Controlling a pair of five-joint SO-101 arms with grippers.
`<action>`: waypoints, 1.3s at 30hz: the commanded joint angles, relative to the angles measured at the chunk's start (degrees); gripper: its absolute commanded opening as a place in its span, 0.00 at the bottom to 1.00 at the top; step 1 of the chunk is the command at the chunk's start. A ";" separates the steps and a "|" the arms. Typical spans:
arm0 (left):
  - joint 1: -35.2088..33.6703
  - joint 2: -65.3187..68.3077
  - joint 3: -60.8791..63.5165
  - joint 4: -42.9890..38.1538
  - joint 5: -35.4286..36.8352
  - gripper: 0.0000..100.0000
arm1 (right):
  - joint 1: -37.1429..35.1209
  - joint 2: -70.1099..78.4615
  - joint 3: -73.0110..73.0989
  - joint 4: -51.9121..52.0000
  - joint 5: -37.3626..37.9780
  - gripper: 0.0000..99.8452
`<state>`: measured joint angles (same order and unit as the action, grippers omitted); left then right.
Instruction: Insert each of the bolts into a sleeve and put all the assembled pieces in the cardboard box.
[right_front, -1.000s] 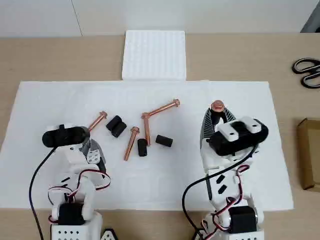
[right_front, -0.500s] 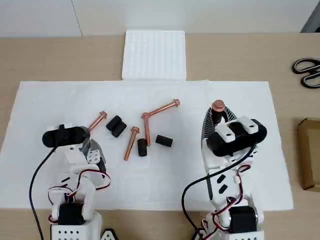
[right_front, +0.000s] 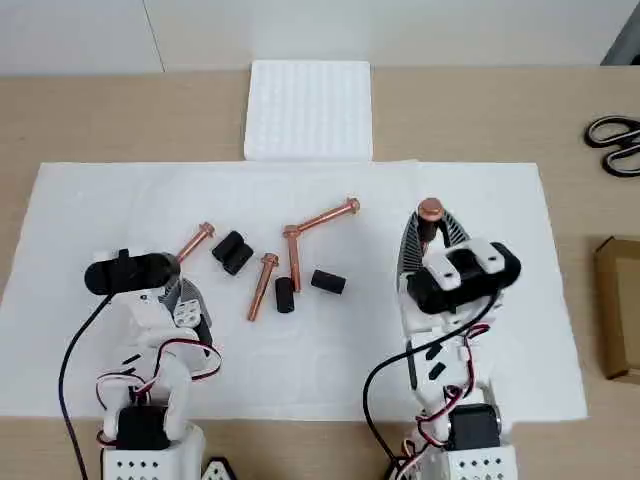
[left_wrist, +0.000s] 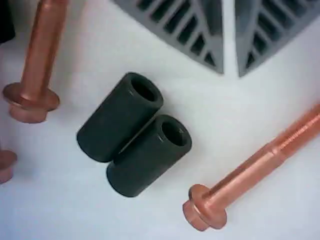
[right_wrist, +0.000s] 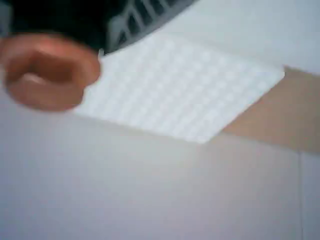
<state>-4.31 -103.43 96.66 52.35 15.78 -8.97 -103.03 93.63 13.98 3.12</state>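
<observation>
My right gripper (right_front: 431, 228) is shut on a copper bolt (right_front: 431, 210) seated in a black sleeve and holds it head-up over the right part of the white sheet. The bolt head (right_wrist: 47, 70) shows close up in the right wrist view. My left gripper (right_front: 183, 290) is low at the left, shut and holding nothing, its tips (left_wrist: 231, 74) just short of a loose bolt (left_wrist: 250, 167). Two black sleeves (left_wrist: 134, 134) lie side by side past it. Three more bolts (right_front: 263, 285) and two single sleeves (right_front: 328, 282) lie mid-sheet. The cardboard box (right_front: 620, 308) is at the right edge.
A white foam block (right_front: 308, 110) lies at the back centre, also seen in the right wrist view (right_wrist: 185, 90). Scissors (right_front: 615, 140) rest at the far right. The white sheet (right_front: 520, 360) covers most of the wooden table.
The right arm has drawn slightly back and to the left with the bolt and sleeve still held. The left arm has not moved.
</observation>
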 joint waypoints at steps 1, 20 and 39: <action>-0.35 -0.70 -0.40 0.18 0.18 0.01 | -0.04 -1.01 -0.35 -8.31 0.26 0.01; -0.35 -0.70 -0.40 0.18 0.18 0.01 | -0.48 -0.92 -0.88 -11.47 0.26 0.01; -0.35 -0.70 -0.40 0.18 0.18 0.01 | -5.49 -1.01 -1.67 -11.12 0.35 0.01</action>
<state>-4.31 -103.43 96.66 52.35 15.78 -13.98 -103.03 94.07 2.81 3.12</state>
